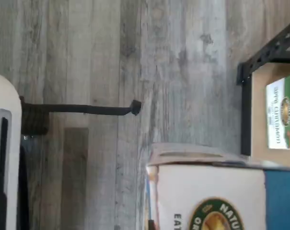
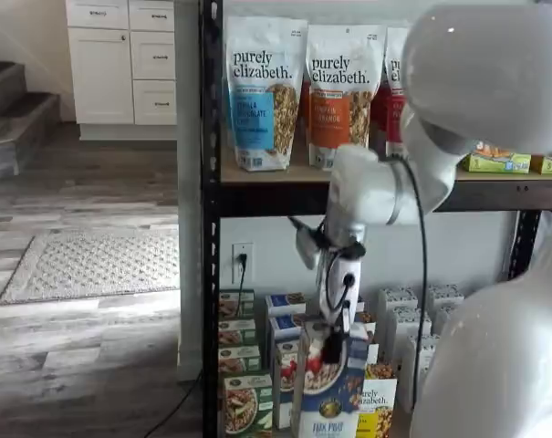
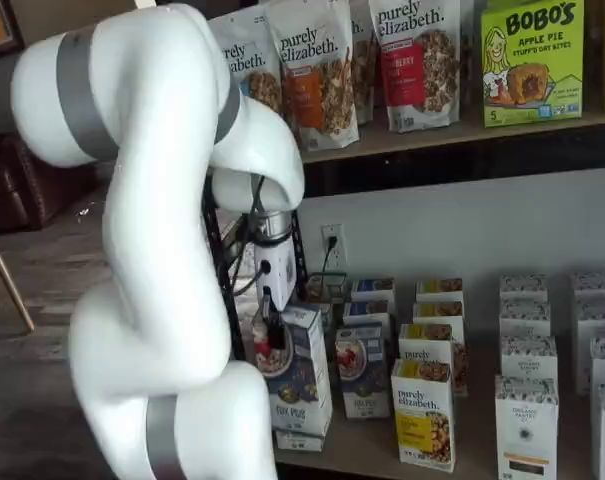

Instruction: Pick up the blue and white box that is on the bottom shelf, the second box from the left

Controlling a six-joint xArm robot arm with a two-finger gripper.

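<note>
Grey plank flooring backs the light, crushable blue and white box (image 2: pixel 330 388), low centre, pinched near its top by the gripper (image 2: pixel 331 347).

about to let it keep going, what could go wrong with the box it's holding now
The blue and white box hangs tilted in the pincer, gripped only near its top, so it might swing or slip out. It sits close to the yellow carton and blue cartons behind; a careless move could knock them over.

Gripper (image 2: pixel 332 339) closed on top of blue and white box (image 2: pixel 330 394), box raised ahead of bottom shelf (image 2: pixel 209 365) cartons; granola bags (image 2: pixel 263 91) above.
</note>
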